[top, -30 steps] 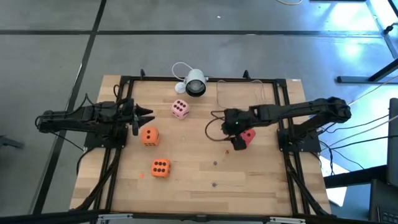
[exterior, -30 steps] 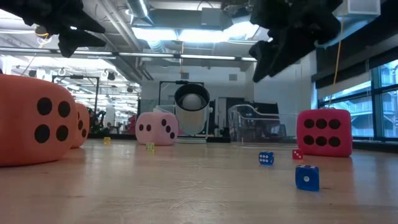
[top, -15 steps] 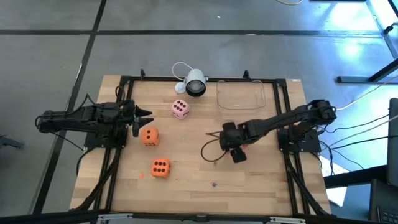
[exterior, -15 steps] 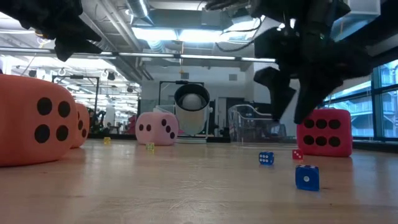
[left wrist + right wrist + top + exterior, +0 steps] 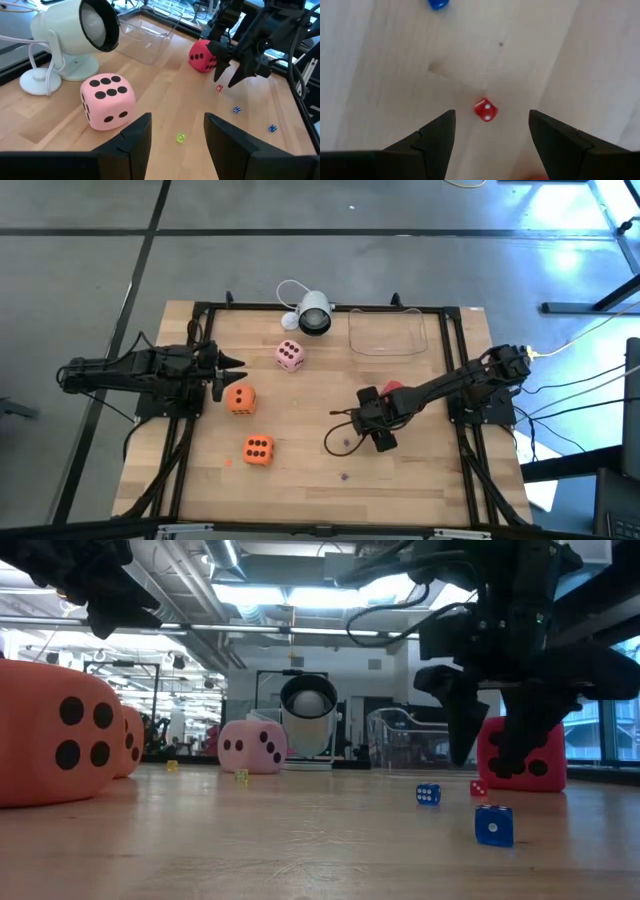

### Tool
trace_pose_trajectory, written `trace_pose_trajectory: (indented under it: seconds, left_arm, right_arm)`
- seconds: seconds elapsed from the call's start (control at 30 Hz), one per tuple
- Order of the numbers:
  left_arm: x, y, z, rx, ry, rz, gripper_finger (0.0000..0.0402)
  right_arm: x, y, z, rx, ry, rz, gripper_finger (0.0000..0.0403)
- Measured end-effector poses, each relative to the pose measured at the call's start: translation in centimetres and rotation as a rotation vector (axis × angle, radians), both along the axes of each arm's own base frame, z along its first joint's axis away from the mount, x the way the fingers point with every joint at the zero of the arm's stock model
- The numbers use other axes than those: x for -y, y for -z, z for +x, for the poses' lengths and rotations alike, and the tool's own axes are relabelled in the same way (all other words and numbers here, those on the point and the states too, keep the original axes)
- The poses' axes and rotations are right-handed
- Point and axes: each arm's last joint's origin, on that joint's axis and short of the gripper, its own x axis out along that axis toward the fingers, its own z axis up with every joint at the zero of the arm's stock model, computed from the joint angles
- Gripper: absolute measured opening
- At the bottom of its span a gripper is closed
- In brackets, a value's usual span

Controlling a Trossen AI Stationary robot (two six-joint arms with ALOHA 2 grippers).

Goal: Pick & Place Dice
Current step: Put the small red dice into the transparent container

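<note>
The red die [image 5: 393,388] sits on the table, with my right gripper [image 5: 376,432] just on its near side, pointing down and open. In the right wrist view a tiny red die [image 5: 485,110] lies on the wood between the open fingertips, untouched. The low view shows that gripper [image 5: 490,750] hanging in front of the red die [image 5: 535,755]. The pink die [image 5: 290,355] and two orange dice [image 5: 240,398] [image 5: 258,449] rest on the left half. My left gripper [image 5: 235,365] waits open above the left side, beside the upper orange die.
A white round lamp [image 5: 313,315] and a clear tray [image 5: 386,332] stand at the far edge. Tiny blue dice [image 5: 428,794] [image 5: 494,825] and a tiny yellow-green one [image 5: 180,138] lie scattered on the wood. A black frame [image 5: 455,360] runs along the table's sides.
My right gripper has moved from over the red die toward the table's near edge and a little left, dropping close to the wood and tipping its fingers downward. The red die, partly hidden under it before, still shows in part. The dice have stayed put.
</note>
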Motion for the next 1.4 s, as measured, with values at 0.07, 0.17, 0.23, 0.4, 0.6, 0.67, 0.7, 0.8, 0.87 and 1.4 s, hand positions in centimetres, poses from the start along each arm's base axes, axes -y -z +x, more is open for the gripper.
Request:
trace_pose_trajectory:
  seconds: [0.07, 0.17, 0.23, 0.4, 0.6, 0.67, 0.7, 0.8, 0.87, 1.4]
  left_arm:
    - [0.0, 0.0, 0.0, 0.0, 0.0, 0.0, 0.0176]
    - [0.02, 0.0, 0.01, 0.0, 0.007, -0.003, 0.0176]
    - [0.02, 0.0, 0.01, 0.0, 0.008, -0.004, 0.0176]
    - [0.03, 0.0, 0.01, 0.002, 0.008, -0.01, 0.0176]
    - [0.03, 0.0, 0.01, 0.005, 0.005, -0.018, 0.0176]
    - [0.03, 0.0, 0.01, 0.005, 0.004, -0.019, 0.0176]
    - [0.03, 0.0, 0.01, 0.006, 0.003, -0.022, 0.0176]
    - [0.03, 0.0, 0.01, 0.008, 0.001, -0.028, 0.0176]
    - [0.03, 0.0, 0.01, 0.008, 0.0, -0.028, 0.0176]
    - [0.03, 0.0, 0.01, 0.015, -0.009, -0.051, 0.0176]
  right_arm:
    - [-0.04, 0.15, 0.01, -0.007, 0.022, 0.016, 0.0251]
    - [-0.09, 0.41, 0.04, -0.019, 0.064, 0.037, 0.0252]
    - [-0.1, 0.45, 0.05, -0.019, 0.091, 0.043, 0.0251]
    - [-0.07, 0.44, 0.06, -0.013, 0.254, 0.083, 0.0243]
    - [-0.2, 0.41, 0.2, -0.003, 0.42, 0.154, 0.0227]
    - [-0.24, 0.37, 0.35, 0.012, 0.469, 0.174, 0.0222]
    - [-0.28, 0.35, 0.46, 0.024, 0.493, 0.186, 0.022]
    - [-0.31, 0.31, 0.58, 0.037, 0.531, 0.202, 0.0215]
    - [-0.3, 0.32, 0.58, 0.037, 0.541, 0.203, 0.0211]
    - [0.58, 0.47, 0.54, 0.015, 0.588, 0.184, 0.0182]
